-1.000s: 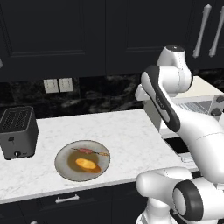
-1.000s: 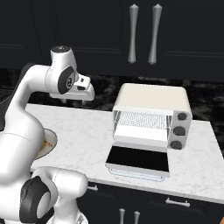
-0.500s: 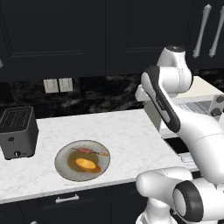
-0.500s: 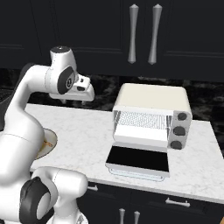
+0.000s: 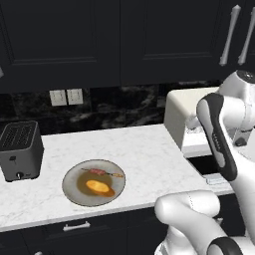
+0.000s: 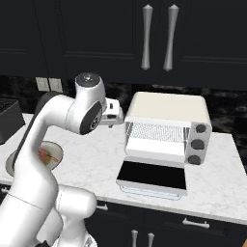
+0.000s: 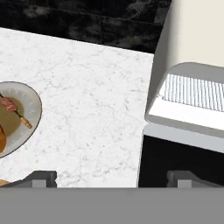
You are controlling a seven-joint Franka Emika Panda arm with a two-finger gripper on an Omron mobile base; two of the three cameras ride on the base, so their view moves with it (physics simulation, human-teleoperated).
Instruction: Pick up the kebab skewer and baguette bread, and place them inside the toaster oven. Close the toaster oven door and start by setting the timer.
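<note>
Baguette bread [image 5: 99, 187] shows whole from the left base; tool [image 7: 112, 177] spread wide, empty.

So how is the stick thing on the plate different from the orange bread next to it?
The kebab skewer is thin and straight, with small reddish and pale chunks; the baguette bread is a plump, smooth oval, all orange-golden. The skewer lies toward the plate's back rim, the bread nearer its middle. Both lie flat on the same plate, not yet picked up.
</note>
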